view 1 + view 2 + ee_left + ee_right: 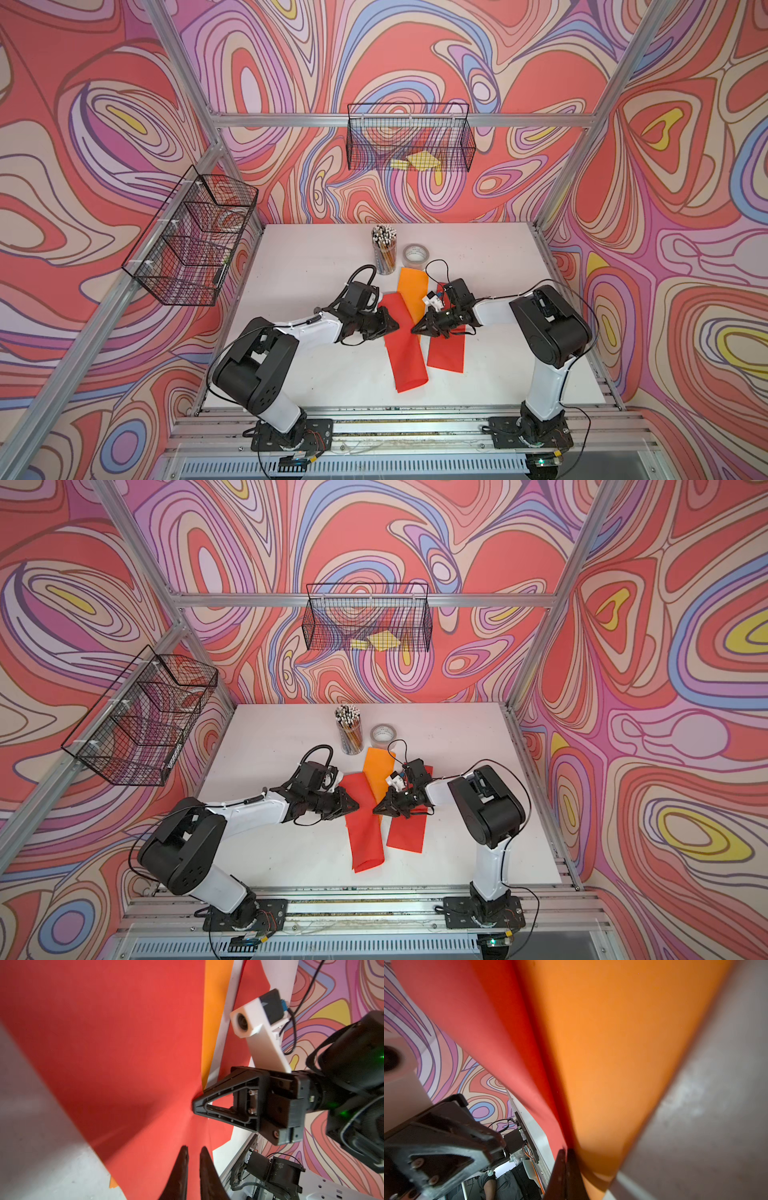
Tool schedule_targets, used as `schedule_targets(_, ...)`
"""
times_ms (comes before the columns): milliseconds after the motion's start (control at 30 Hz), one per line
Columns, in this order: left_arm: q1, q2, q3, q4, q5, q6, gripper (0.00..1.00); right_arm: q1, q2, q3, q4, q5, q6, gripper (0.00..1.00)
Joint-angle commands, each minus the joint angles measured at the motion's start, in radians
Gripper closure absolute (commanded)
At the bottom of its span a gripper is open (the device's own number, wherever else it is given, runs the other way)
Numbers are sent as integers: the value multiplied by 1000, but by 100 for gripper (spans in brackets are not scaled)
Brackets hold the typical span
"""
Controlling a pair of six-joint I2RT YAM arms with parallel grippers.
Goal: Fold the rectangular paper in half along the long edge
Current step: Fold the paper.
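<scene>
Our left arm starts at its base on the near edge, bends up at a big black elbow, and lies low across the white table toward the middle. Our right arm stands up tall from its base, bends at the top, and leans down toward the middle too. In both top views the two grippers point at each other with their tips near each other.

The right gripper has its fingers pressed tight together. In the left wrist view its tip bites the edge of the red paper, and little wrinkles spread out from that spot. In the right wrist view that edge is low, and we can see the wall beyond the paper.

The left gripper is at the other long side of the red paper. Its two fingers are close, with a thin gap between them. We cannot tell if they pinch the paper.

The red paper is a long strip in the middle of the table, between the two grippers. It is not flat. It bulges up, and its near end curls a bit. An orange paper lies under it and sticks out at the far end, near a pencil cup and a tape roll. A second red sheet lies flat under the right gripper.
</scene>
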Motion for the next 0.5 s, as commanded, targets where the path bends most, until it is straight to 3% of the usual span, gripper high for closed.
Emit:
schedule_targets(0, -4, 28, -34, 31, -9, -6, 86, 3, 10, 4, -15, 1, -19, 100)
schedule_targets(433, -4, 115, -53, 68, -10, -4, 94, 3, -21, -6, -36, -9, -19, 100)
schedule_targets(467, -4, 112, -56, 66, -13, -4, 95, 3, -24, -10, -38, -13, -21, 97)
